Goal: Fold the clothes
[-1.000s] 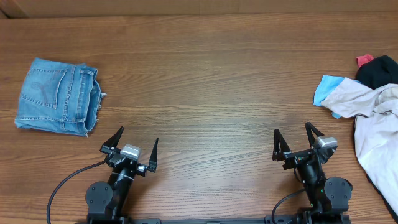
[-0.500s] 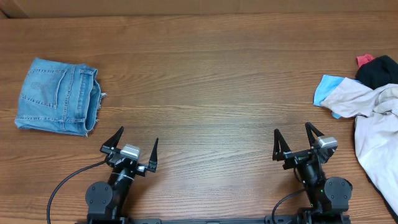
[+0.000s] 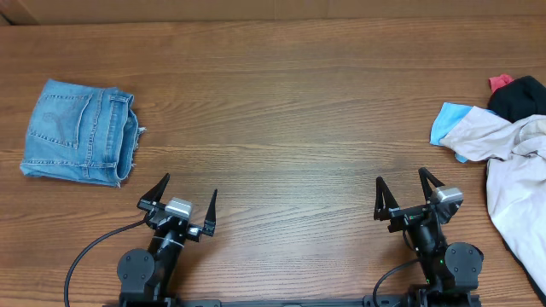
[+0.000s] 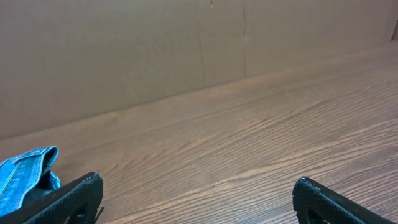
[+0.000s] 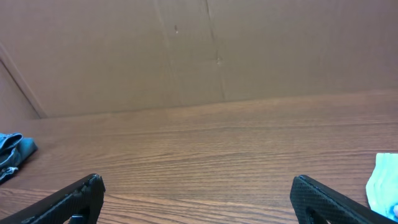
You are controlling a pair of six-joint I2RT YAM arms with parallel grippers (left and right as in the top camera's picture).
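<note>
The cream-beige clothes (image 3: 515,183) lie crumpled in a pile at the table's right edge, partly cut off by the frame; no legs or waistband can be made out. My left gripper (image 3: 189,188) is open and empty near the front edge, left of centre. My right gripper (image 3: 400,177) is open and empty near the front edge, left of the pile and apart from it. In the left wrist view the jaws (image 4: 198,186) are wide apart over bare wood. In the right wrist view the jaws (image 5: 196,183) are also wide apart over bare wood.
Small blue denim shorts (image 3: 81,132) lie folded at the far left; they also show in the left wrist view (image 4: 25,180) and the right wrist view (image 5: 12,149). A light blue cloth (image 3: 445,122), a black garment (image 3: 519,95) and a red scrap (image 3: 498,81) lie with the pile. A brown wall (image 5: 199,50) stands behind the table.
</note>
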